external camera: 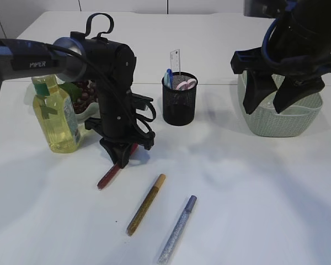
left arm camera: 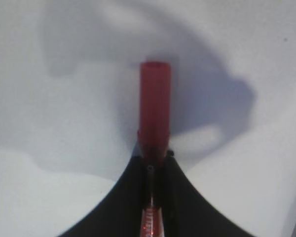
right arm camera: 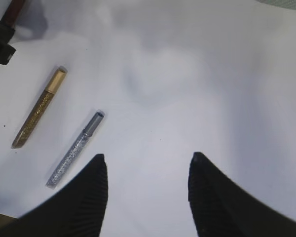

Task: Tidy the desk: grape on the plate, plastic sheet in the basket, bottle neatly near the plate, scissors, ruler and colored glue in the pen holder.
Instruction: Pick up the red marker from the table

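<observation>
Left gripper clamped on red glue pen at table — right gripper jaws apart, empty.

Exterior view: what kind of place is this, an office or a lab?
Probably a lab bench set up as a desk: a white table with a pen holder, glue pens and a bottle, worked by two robot arms.

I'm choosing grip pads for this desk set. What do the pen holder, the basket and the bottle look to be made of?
Pen holder: black metal mesh, probably; fine see-through grid, matte. Basket: pale green plastic, most likely; moulded woven pattern, soft sheen. Bottle: clear plastic, it seems; yellow liquid shows through, glossy label.
</observation>
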### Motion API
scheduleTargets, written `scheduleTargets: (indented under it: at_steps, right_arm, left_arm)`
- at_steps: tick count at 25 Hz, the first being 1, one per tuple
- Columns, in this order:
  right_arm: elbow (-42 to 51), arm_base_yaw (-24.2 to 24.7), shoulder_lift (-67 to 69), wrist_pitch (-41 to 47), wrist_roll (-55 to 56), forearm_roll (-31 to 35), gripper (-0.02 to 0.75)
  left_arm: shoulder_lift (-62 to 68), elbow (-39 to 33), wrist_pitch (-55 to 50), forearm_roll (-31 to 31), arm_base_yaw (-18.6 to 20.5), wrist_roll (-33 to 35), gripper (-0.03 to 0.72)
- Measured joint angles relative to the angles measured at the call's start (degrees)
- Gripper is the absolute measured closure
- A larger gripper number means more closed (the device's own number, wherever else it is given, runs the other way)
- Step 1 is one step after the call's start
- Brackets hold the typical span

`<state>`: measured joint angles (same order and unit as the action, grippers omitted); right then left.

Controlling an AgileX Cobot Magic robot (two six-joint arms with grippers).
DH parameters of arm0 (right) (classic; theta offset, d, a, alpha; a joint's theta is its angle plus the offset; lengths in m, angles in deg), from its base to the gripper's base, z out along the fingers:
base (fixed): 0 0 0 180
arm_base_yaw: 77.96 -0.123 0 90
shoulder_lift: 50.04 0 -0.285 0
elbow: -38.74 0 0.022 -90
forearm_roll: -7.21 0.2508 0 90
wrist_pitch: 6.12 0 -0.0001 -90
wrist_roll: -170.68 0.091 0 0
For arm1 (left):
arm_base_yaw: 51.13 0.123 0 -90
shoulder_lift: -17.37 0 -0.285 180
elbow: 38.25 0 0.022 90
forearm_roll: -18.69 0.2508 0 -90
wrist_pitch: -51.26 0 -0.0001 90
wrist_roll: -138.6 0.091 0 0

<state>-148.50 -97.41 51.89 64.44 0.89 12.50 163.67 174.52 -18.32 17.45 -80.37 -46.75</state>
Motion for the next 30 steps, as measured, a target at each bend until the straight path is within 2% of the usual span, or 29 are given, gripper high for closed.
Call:
scheduleTargets:
  at_steps: [7, 19, 26, 30]
  right_arm:
    - [0.0, 0.0, 0.0, 0.0, 0.0, 0.0, 0.320]
    - [0.0, 0.0, 0.0, 0.0, 0.0, -0.6, 0.320]
    - [0.0, 0.0, 0.0, 0.0, 0.0, -1.0, 0.320]
    - [0.0, 0.0, 0.0, -0.1, -0.1, -1.3, 0.320]
  left_arm:
    - [-0.1, -0.5, 0.0, -0.2, 0.0, 1.5, 0.631]
    - [-7.3, -13.7, 2.4, -2.7, -0.8, 2.8, 0.634]
    - [-16.6, -20.9, 10.7, -2.7, -3.7, 2.8, 0.635]
    - [-23.2, -27.8, 18.5, -2.9, -5.2, 2.8, 0.635]
